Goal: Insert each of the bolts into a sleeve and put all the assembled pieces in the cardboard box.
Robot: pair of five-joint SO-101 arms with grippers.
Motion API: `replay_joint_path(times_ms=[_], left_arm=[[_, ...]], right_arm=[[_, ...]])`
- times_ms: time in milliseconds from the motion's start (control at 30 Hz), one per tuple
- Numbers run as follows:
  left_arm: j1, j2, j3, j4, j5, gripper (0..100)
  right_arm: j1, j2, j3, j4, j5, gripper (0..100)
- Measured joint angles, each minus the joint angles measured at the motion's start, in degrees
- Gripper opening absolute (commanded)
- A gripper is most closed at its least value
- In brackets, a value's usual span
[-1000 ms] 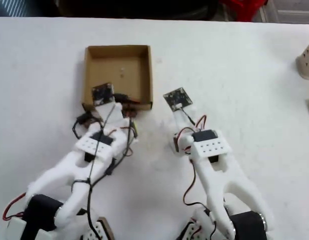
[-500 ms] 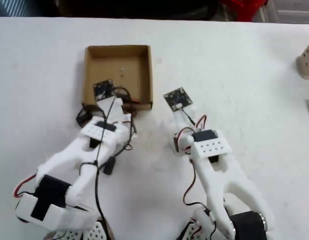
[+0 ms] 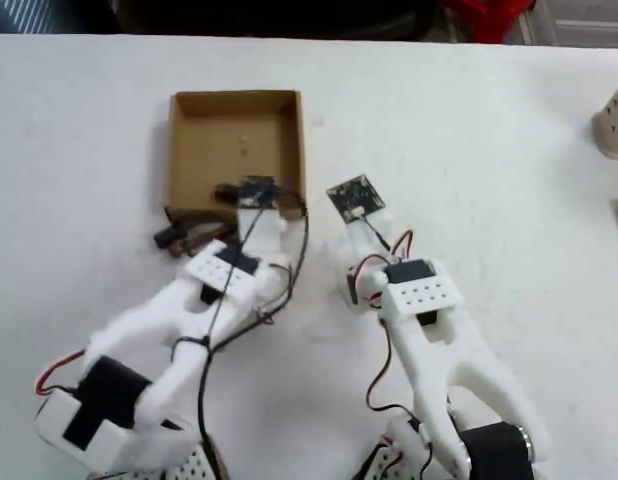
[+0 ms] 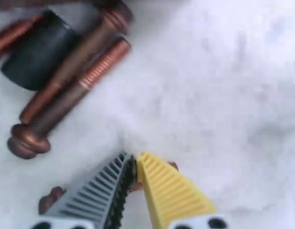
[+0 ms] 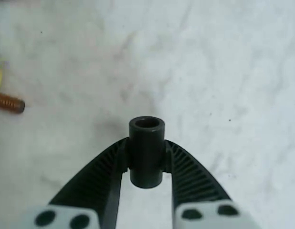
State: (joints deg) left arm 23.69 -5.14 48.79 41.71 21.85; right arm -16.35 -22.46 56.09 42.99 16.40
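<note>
Arms first, seen from above: the left arm (image 3: 214,275) ends at the near corner of the brown open cardboard box (image 3: 175,150). The right arm (image 3: 419,300) ends just beside the left arm's tip.

From the left wrist, the left gripper (image 4: 133,160) has its grey and yellow fingers squeezed on a copper-brown metal bolt (image 4: 172,166), which lies across them. Some loose bolts (image 4: 71,102) and a spare black sleeve (image 4: 37,57) lie past the fingertips.

From the right wrist, the right gripper (image 5: 145,143) pinches a short black tube sleeve (image 5: 146,157). Its long way points out from the fingers, with the hole at the far end (nothing in it yet). The bolt's threaded tip (image 5: 9,104) sits off to one side of that hole, not lined up. I think the tip must turn to face the hole.
</note>
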Motion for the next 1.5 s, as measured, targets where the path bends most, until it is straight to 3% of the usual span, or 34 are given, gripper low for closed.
replay_joint_path(times_ms=[133, 267, 500, 667, 1000, 1167, 1233, 1500], left_arm=[[2.81, -3.16, 2.11, 3.16, -5.63, 2], [2.81, -7.74, 4.57, 3.69, -6.15, 2], [-5.89, -25.85, 8.97, 9.85, -6.15, 2], [-5.54, -36.57, 14.51, 16.53, -6.15, 2], [-3.08, -32.44, 16.53, 12.57, -0.7, 5], [-3.16, -29.1, 16.53, 11.69, 2.9, 31], [-4.22, -27.87, 16.53, 11.69, 3.87, 37], [-6.42, -20.66, 16.35, 7.12, 4.4, 24]], right_arm=[[0.0, 0.0, 0.0, 0.0, 0.0, 1.7], [0.0, 0.0, 0.0, 0.0, 0.0, 1.7], [0.0, 0.0, 0.18, -0.97, 0.18, 1.7], [0.0, 0.0, 0.18, -0.97, 0.18, 1.7], [0.0, 0.0, 0.97, -0.97, 3.96, 1.7], [0.0, 0.0, 0.97, -0.97, 4.31, 1.7], [0.0, 0.0, 0.97, -0.97, 4.31, 1.7], [-0.88, 0.0, 0.97, -0.97, 4.31, 1.7]])
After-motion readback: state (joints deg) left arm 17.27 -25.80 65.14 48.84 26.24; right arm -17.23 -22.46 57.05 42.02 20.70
